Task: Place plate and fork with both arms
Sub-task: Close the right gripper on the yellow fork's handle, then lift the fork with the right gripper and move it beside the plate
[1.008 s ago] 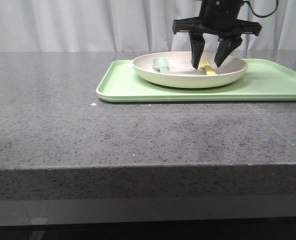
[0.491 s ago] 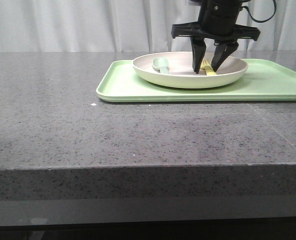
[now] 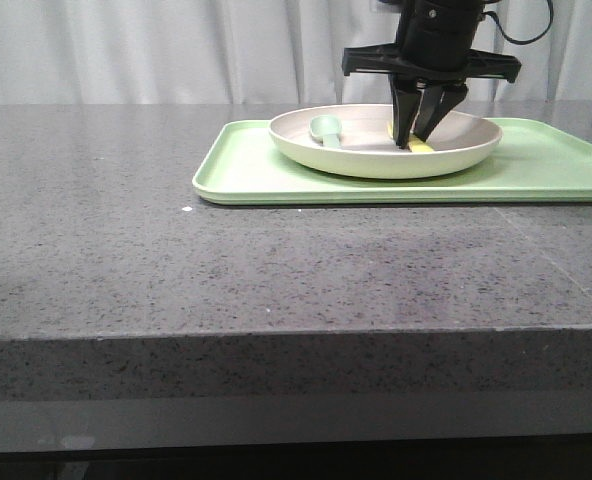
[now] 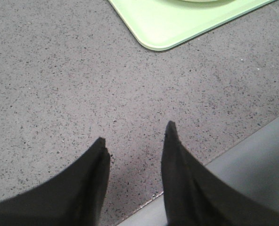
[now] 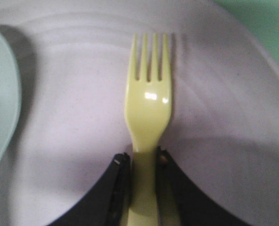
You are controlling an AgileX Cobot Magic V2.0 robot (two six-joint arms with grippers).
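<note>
Right wrist view: right pincer [image 5: 142,162] clenched on fork [image 5: 147,117] handle; front view hides grip.

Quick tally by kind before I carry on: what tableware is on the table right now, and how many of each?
Plate: 1
Fork: 1, shaft pinched in the right claw
Spoon: 1, lying in the plate
Tray: 1, under the plate
Total: 4

Black tapered fingers [image 4: 177,179], seemingly matte; black cable.
</note>
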